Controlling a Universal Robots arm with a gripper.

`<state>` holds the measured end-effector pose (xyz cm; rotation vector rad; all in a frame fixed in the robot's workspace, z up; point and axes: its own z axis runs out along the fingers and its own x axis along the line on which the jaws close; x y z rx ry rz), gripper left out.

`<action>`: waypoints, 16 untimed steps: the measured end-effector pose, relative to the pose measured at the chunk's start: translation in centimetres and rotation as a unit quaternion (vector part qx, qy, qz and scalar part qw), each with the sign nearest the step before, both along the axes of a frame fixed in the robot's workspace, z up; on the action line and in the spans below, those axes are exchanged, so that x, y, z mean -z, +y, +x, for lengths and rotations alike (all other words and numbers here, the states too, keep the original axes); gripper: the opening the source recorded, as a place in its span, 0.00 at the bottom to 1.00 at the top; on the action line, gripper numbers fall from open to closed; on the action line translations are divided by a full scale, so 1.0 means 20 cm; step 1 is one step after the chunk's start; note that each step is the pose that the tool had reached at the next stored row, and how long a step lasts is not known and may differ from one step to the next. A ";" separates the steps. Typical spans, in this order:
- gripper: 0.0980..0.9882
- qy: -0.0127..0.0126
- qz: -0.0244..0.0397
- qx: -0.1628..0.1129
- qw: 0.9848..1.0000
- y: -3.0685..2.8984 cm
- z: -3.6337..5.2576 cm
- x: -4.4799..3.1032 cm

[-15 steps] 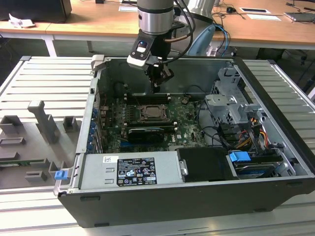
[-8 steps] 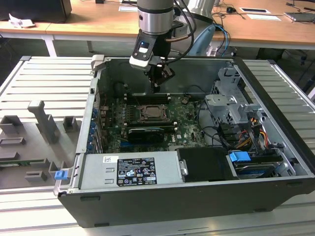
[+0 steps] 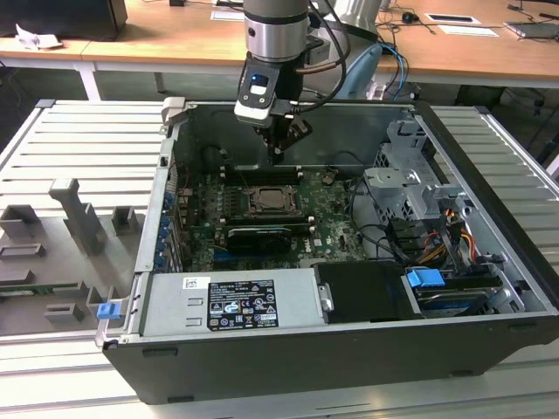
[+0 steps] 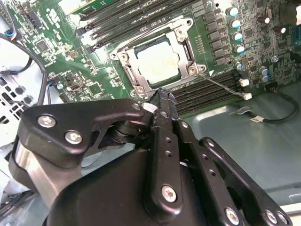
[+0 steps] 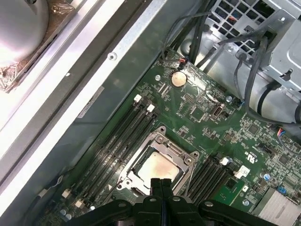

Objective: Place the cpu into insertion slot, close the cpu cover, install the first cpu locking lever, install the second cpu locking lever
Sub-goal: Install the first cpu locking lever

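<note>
My gripper (image 3: 278, 157) is shut tight, holding nothing. In the exterior view, the cpu (image 3: 266, 200) sits at 6 o'clock from it, beneath the lowered cpu cover (image 4: 184, 26). In the first wrist view, my fingertips (image 5: 155, 184) hide the chip's near edge.

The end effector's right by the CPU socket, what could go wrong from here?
One: the end effector hangs near the cpu; dropping off-target could strike its bare face through the window of the cpu cover. Two: a thin lever juts out over the memory slots; a slipping push might scrape them.
</note>
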<state>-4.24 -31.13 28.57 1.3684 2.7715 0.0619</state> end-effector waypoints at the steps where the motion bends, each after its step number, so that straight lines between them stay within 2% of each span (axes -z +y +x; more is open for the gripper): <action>1: 0.01 0.000 0.000 -0.005 1.000 0.000 0.000 0.000; 10: 0.01 0.000 0.000 -0.048 0.999 0.000 0.000 0.000; 16: 0.01 0.000 0.000 -0.086 0.996 0.000 0.000 0.000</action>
